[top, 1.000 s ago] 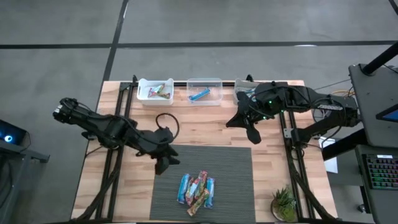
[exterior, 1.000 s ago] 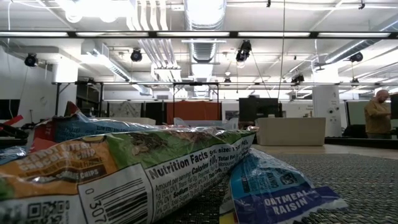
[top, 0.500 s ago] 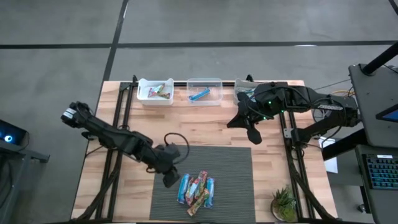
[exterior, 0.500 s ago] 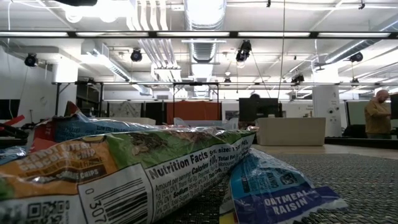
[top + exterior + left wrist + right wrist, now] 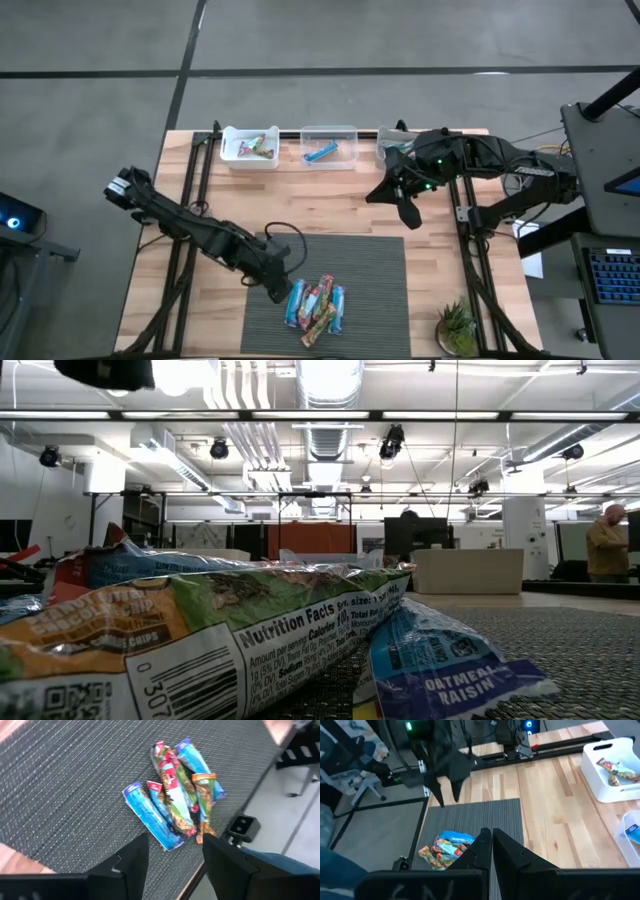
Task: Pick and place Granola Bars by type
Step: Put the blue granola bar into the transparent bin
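Several granola bars (image 5: 316,305), blue ones and green/red/orange ones, lie in a loose pile (image 5: 172,802) on the dark woven mat (image 5: 370,265) near the table's near edge. My left gripper (image 5: 277,291) hangs open just left of the pile and above it, and its fingers (image 5: 134,861) frame the pile's far-left end without touching it. At the far right, my right gripper (image 5: 405,212) is shut, empty and held high (image 5: 490,845). Two multicoloured bars lie in the white bin (image 5: 250,147), a blue one in the clear bin (image 5: 328,146).
A third bin (image 5: 392,142) sits at the far edge, partly under my right arm. A small potted plant (image 5: 458,328) stands at the near right corner. Bare wood lies between the mat and the bins. In the low view the bars (image 5: 230,630) fill the foreground.
My left gripper has swung toward the table's near edge and a little right, sinking toward the bar pile and rolling at the wrist, its fingers still open. It now shows at the top left of the low view. The bars have not moved.
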`<action>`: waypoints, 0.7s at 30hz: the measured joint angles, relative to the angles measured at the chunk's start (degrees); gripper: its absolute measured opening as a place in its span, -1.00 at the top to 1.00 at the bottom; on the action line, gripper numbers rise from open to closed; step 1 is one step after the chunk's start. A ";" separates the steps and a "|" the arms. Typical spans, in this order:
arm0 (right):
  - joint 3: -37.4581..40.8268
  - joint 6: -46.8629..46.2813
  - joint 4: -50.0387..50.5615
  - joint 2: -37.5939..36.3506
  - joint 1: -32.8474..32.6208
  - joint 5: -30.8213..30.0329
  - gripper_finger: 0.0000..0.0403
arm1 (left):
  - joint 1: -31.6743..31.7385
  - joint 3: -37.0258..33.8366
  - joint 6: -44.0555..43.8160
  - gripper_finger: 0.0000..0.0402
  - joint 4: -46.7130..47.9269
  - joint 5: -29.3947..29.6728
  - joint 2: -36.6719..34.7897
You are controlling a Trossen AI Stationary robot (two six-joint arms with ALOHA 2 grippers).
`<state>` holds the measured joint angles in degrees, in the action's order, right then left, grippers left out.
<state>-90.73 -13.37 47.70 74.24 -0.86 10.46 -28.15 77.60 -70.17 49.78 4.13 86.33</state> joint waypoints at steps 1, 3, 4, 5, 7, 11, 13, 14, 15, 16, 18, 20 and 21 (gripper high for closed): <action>-0.32 0.00 0.00 0.00 0.00 -0.05 0.96 | -0.08 0.00 -0.89 0.17 0.00 0.04 0.74; -0.97 0.08 0.07 0.00 0.00 -1.18 0.96 | -0.23 -0.02 -2.66 0.17 0.00 0.01 2.18; -1.32 0.27 0.07 0.00 0.00 -2.13 0.96 | -0.40 -0.02 -3.74 0.17 0.00 -0.01 2.82; -1.62 0.65 0.05 0.00 0.00 -2.93 0.96 | -0.51 -0.02 -5.01 0.17 -0.02 -0.01 3.51; -1.98 1.41 -0.01 -0.02 0.02 -3.98 0.96 | -0.71 -0.02 -7.36 0.17 -0.02 -0.06 4.81; -2.48 3.35 0.11 0.00 0.04 -5.10 0.96 | -0.93 -0.03 -12.80 0.17 -0.96 -0.18 7.22; -2.63 4.45 0.08 -0.02 0.04 -5.11 0.96 | -0.94 -0.09 -15.02 0.17 -3.17 -0.41 8.20; -2.64 4.77 0.07 -0.02 0.04 -5.11 0.96 | -0.96 -0.09 -15.88 0.17 -4.38 -0.46 8.43; -2.63 4.85 0.07 -0.02 0.04 -5.14 0.96 | -0.99 -0.09 -16.87 0.17 -5.77 -0.46 8.70; -2.63 5.07 0.07 -0.02 0.00 -5.14 0.96 | -0.99 -0.08 -17.86 0.17 -7.23 -0.44 8.98; -2.63 6.20 0.09 0.00 0.02 -5.16 0.96 | -1.06 -0.07 -19.77 0.17 -8.46 -0.46 9.72; -2.63 7.77 0.07 0.00 0.00 -5.19 0.96 | -1.10 -0.07 -21.50 0.17 -8.22 -0.46 10.66; -2.63 8.21 0.07 0.00 0.00 -5.25 0.96 | -1.17 -0.07 -22.37 0.17 -8.19 -0.47 11.02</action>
<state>-93.36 -5.15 47.77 74.24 -0.86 5.21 -29.32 77.54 -92.54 41.59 3.65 97.35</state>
